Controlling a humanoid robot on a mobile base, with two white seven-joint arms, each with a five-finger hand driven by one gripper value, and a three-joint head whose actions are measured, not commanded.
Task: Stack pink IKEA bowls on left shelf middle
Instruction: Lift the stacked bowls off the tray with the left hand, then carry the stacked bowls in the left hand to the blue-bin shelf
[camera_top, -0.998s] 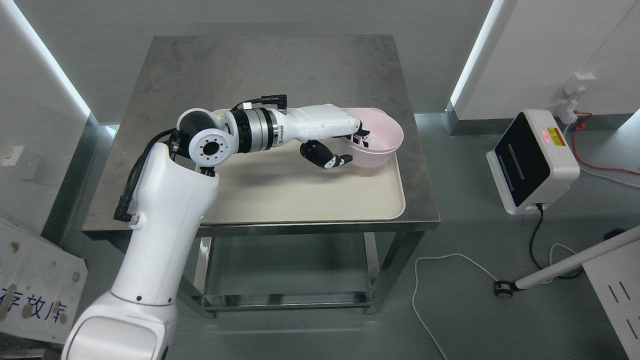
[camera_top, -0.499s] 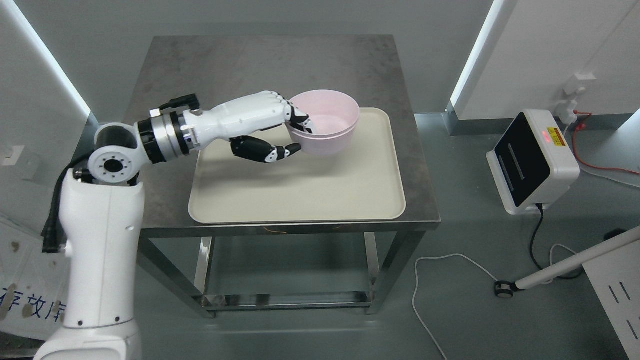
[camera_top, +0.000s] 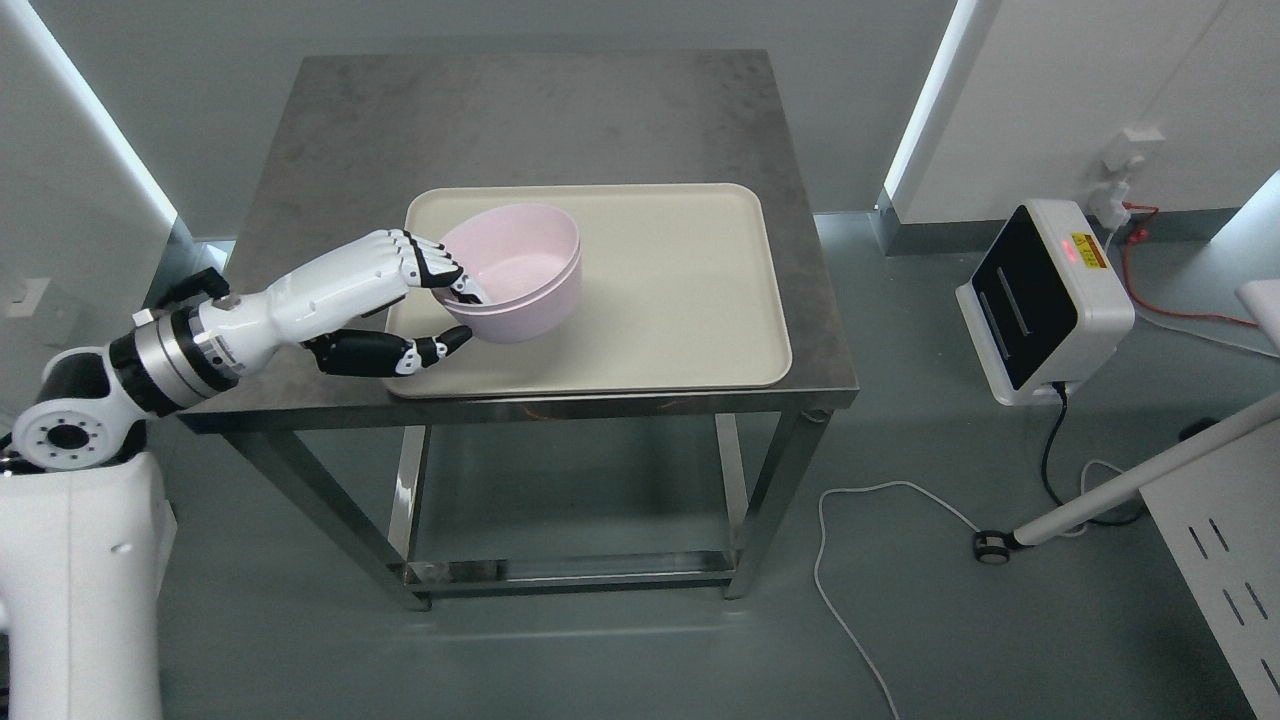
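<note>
Two pink bowls (camera_top: 520, 270), nested one in the other, hang just above the left part of the cream tray (camera_top: 680, 290). My left hand (camera_top: 445, 305) is shut on their near-left rim, fingers (camera_top: 425, 262) hooked over the edge into the bowl and the dark thumb (camera_top: 405, 352) under the outside wall. The white left arm comes in from the lower left. No shelf shows in this view. The right arm is out of the picture.
The tray lies on a steel table (camera_top: 500, 120) with a lower crossbar. To the right on the floor stand a white box with a black screen (camera_top: 1045, 300), cables (camera_top: 860, 560) and a white pole on a caster (camera_top: 1120, 490).
The left hand has carried the bowls leftward across the tray, from its far right corner to its left side. The whole picture has also shifted, so the camera moved.
</note>
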